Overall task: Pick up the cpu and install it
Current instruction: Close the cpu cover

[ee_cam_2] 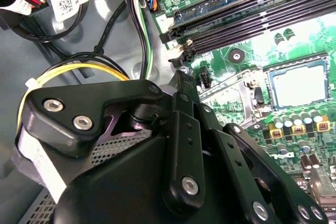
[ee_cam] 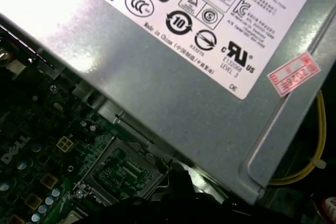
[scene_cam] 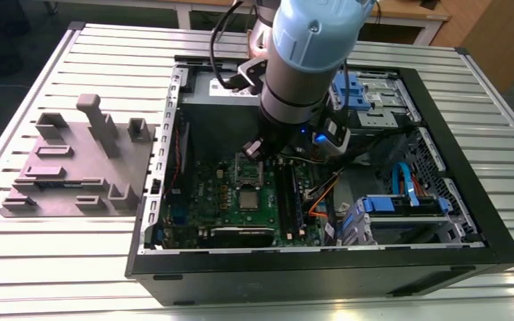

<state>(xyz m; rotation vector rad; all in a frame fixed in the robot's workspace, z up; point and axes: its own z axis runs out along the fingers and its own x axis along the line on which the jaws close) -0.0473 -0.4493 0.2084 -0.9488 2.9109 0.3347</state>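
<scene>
You have the claw (scene_cam: 257,151) low inside the open computer case (scene_cam: 328,271), hanging over the green board (scene_cam: 208,194) just above the socket (scene_cam: 251,172). The claw stands fully shut, and nothing shows in its hold. The cpu (scene_cam: 251,199) lies flat in the socket; in the second wrist view its silver top (ee_cam_2: 296,82) sits inside a dark square frame. In the first wrist view, the grey power box (ee_cam: 173,82) carries a white label of approval marks (ee_cam: 210,9) and a small red-and-white sticker (ee_cam: 294,73).
</scene>
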